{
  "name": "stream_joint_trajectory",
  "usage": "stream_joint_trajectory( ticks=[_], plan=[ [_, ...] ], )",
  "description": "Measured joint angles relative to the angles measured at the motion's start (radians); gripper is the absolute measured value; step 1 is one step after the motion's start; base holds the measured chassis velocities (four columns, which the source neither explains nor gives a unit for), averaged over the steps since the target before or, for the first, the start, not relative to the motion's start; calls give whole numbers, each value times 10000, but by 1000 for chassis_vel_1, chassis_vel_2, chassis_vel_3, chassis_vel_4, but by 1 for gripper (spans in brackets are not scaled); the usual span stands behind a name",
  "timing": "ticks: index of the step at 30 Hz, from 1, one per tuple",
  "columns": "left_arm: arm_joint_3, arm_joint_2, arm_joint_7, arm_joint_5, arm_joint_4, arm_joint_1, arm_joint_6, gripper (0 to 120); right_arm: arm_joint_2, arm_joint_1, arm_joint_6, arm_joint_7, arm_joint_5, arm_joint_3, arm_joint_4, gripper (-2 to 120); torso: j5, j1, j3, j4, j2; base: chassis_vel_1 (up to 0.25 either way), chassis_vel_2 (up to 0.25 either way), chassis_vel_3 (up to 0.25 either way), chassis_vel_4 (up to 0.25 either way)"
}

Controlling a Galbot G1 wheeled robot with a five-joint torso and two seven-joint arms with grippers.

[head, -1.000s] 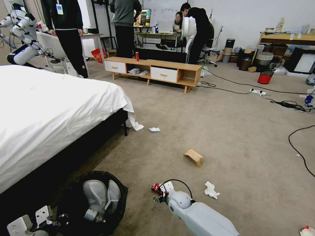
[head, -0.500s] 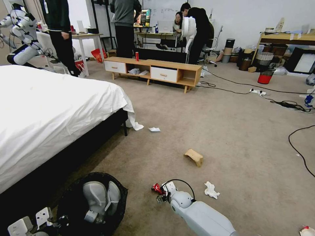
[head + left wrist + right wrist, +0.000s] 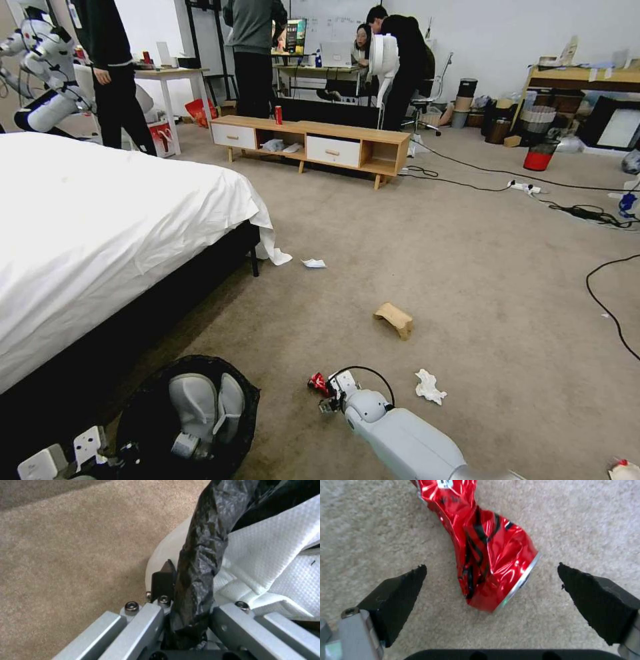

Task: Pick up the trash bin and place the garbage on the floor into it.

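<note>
The trash bin, round and lined with a crinkly black bag, hangs at the lower left beside the bed. My left gripper is shut on its rim, pinching bag and pale wall; white tissue lies inside. My right gripper is down at the floor, open, its black pads on either side of a crumpled red can without touching it. More garbage lies on the carpet: a tan cardboard piece, a white tissue, a paper scrap and a red-white snack bag.
A bed with a white sheet fills the left side. A low wooden bench with an upright red can stands at the back. Black cables cross the carpet on the right, near a small red mesh bin.
The bin in my left gripper has sunk slightly in the head view. My right gripper has stayed at the crumpled red can with barely any shift.
</note>
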Motion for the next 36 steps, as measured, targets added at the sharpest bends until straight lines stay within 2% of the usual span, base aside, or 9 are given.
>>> stream_joint_trajectory(
  ticks=[6,11,12,14,15,18,21,31,36],
  plan=[
    [-1,-1,5,6,-14,58,0,0,225,37,360,-188,-246,225,-457,99,0,0,0,1,-1,0,0,0,0],
    [1,-28,42,69,-18,117,0,0,318,62,558,-245,-374,348,-636,81,1,0,0,1,0,0,0,0,0],
    [1,-28,42,69,-18,117,0,0,318,62,558,-245,-374,348,-636,81,1,0,0,1,0,0,0,0,0],
    [11,-30,44,78,-22,118,0,0,322,62,625,-249,-396,366,-652,71,0,1,0,0,0,0,0,0,0],
    [11,-30,44,78,-22,118,0,0,322,62,625,-249,-396,366,-652,71,0,1,0,0,0,0,0,0,0],
    [28,-31,46,87,-22,107,0,0,312,46,663,-248,-401,380,-625,54,0,0,0,0,1,0,0,0,0],
    [50,-45,53,106,-17,102,0,0,290,10,681,-239,-404,380,-570,48,1,0,0,0,2,0,0,0,0],
    [70,-65,70,152,-12,115,0,0,197,-69,808,-255,-449,363,-534,47,1,0,0,1,2,0,0,0,0],
    [87,-34,69,177,26,118,0,0,-135,-261,846,-112,-207,240,120,47,1,0,1,0,1,0,0,0,0]
  ],
)
